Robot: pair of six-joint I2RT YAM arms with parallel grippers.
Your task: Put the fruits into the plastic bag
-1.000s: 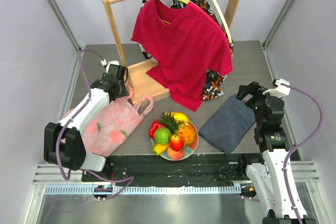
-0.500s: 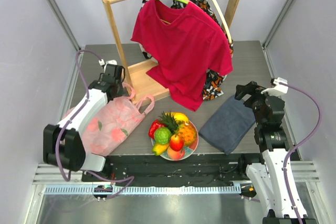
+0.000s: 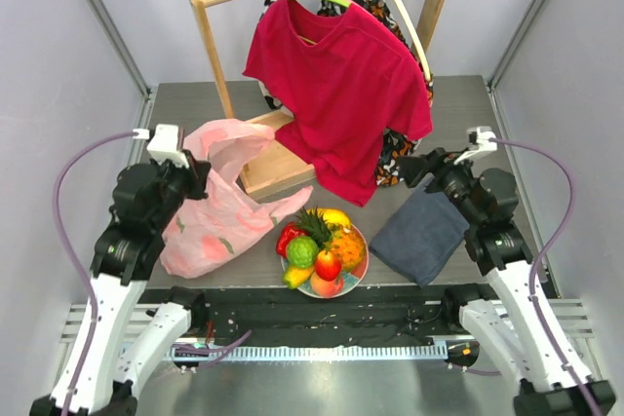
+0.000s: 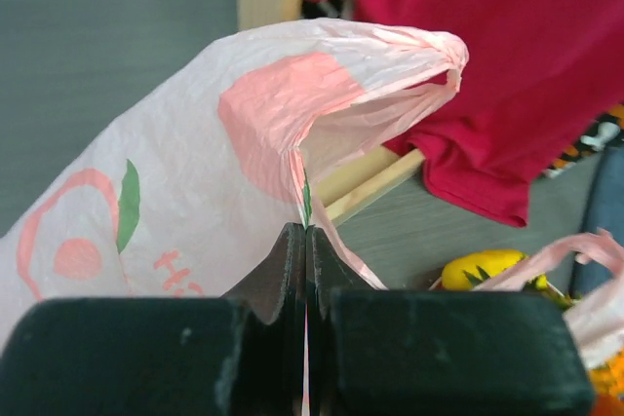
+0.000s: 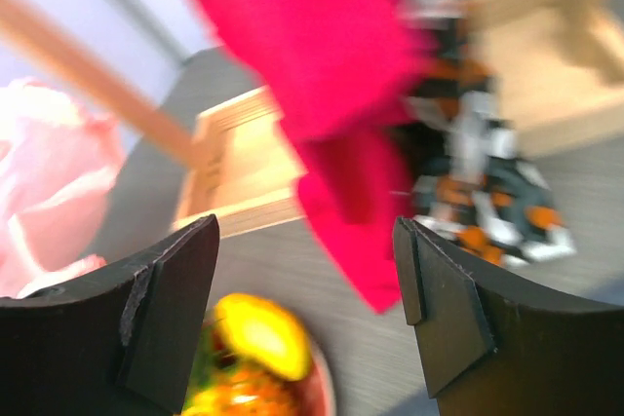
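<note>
The pink plastic bag [image 3: 216, 204] is lifted at the left, its upper edge pinched in my left gripper [image 3: 191, 174], which is shut on it. In the left wrist view the bag [image 4: 195, 163] rises from the closed jaws of that gripper [image 4: 306, 233]. The fruits [image 3: 322, 241], among them a pineapple, a yellow one, a red pepper, a bumpy green one and an apple, are piled on a round plate [image 3: 359, 268] at the front centre. My right gripper [image 3: 406, 170] hangs open above the grey cloth's far end, empty; its wrist view [image 5: 307, 270] is blurred, with a yellow fruit [image 5: 258, 333] below it.
A wooden clothes rack [image 3: 261, 158] stands at the back with a red T-shirt [image 3: 336, 94] on a hanger and a patterned garment [image 3: 400, 158] behind it. A folded grey-blue cloth [image 3: 421, 231] lies right of the plate.
My left gripper closed on the bag's edge and pulled it up. The right arm swung left toward the centre, its jaws narrowing a little.
</note>
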